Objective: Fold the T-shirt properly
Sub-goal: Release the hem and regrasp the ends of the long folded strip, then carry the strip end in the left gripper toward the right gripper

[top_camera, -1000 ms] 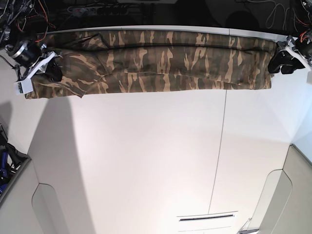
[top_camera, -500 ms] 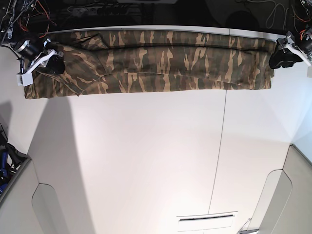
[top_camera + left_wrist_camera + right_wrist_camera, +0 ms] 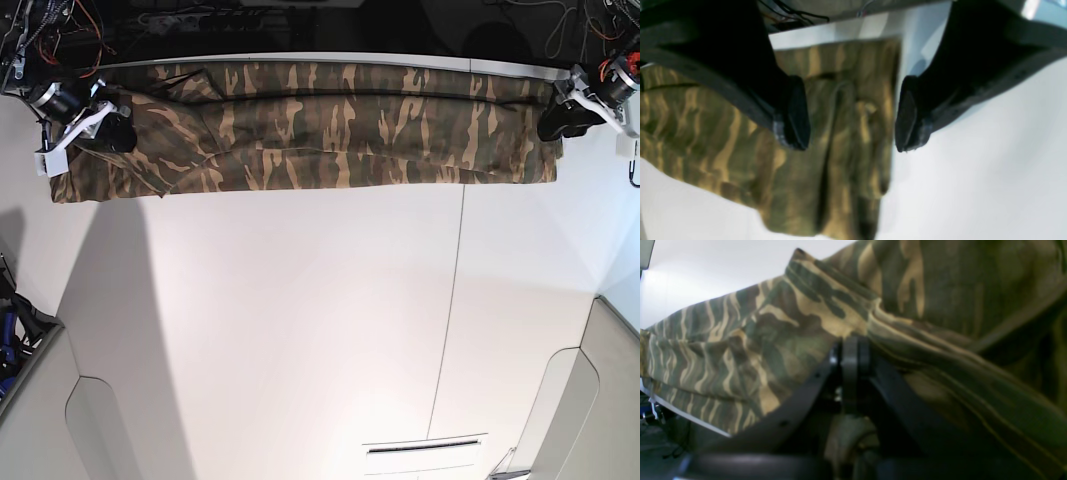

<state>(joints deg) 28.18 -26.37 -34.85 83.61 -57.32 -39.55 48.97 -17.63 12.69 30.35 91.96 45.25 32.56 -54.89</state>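
Folded lengthwise into a band along bench [image 3: 300, 330] far edge: T-shirt [image 3: 330, 135]. Crosswise folds remaining. Left end effector [image 3: 851, 115] wide, empty; right end effector [image 3: 850, 350] pinched shut on T-shirt.

Def a robotics lab / test rig imo, not a home. Big plain white worktop [image 3: 300, 330] w/ a seam down it, bare otherwise. Loose red + black wires [image 3: 60, 25] bundled at the back corners, dark backdrop behind. Two arms w/ white printed-looking brackets [image 3: 65, 135] bolted at the far edge, and grey panels [image 3: 40, 420] w/ rounded cutouts at the near corners.
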